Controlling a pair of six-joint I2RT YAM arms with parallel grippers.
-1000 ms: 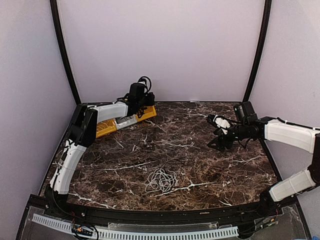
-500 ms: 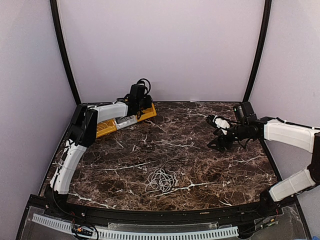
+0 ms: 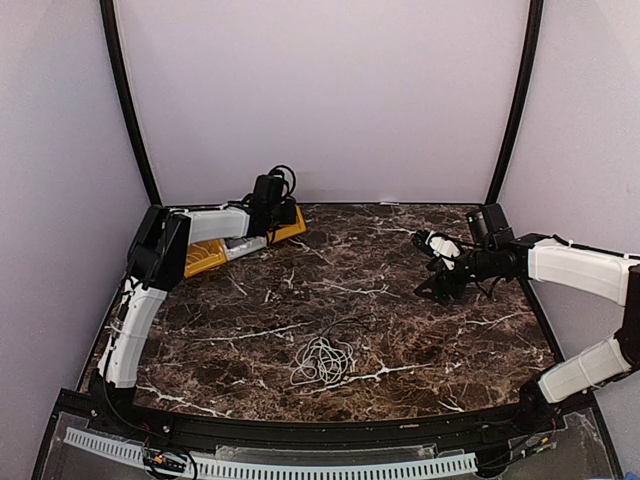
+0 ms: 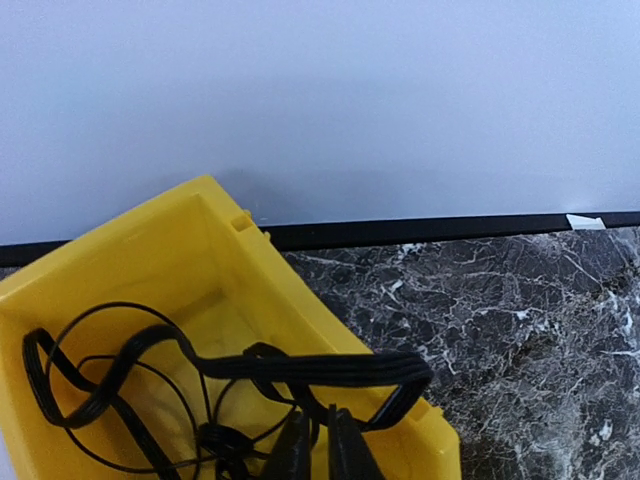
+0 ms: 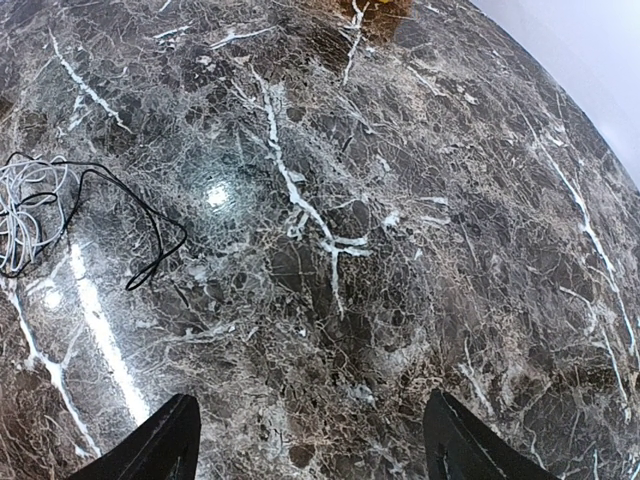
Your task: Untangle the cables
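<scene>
Dark marble tabletop (image 3: 400,330) veined in white, closed in by pale lilac walls (image 3: 330,100). Found the tangle of cables (image 3: 322,362) lying around the middle from left to right, toward the near edge: white and grey cords in a loose flat knot. Traced a thin black cord (image 5: 150,225) looping out of its far side and resting on the marble. Lay well apart from both hands, touched by neither.

Had the left hand (image 4: 320,440) reached to the far left corner, above a yellow bin (image 4: 130,255) set close to the far wall. Showed its fingers (image 4: 345,450) drawn almost together, with only a slit between them, and appeared pinched on a black cable (image 4: 320,368). Saw that flat, ribbon-like cable coiled in loops inside the bin, with one bend draped over the right rim.

Held the right hand (image 5: 310,450) low over the far right of the tabletop, spread wide and gripping nothing, with bare marble between its two dark fingertips. Pointed toward the left, with the tangle showing at the left edge of its wrist view.
</scene>
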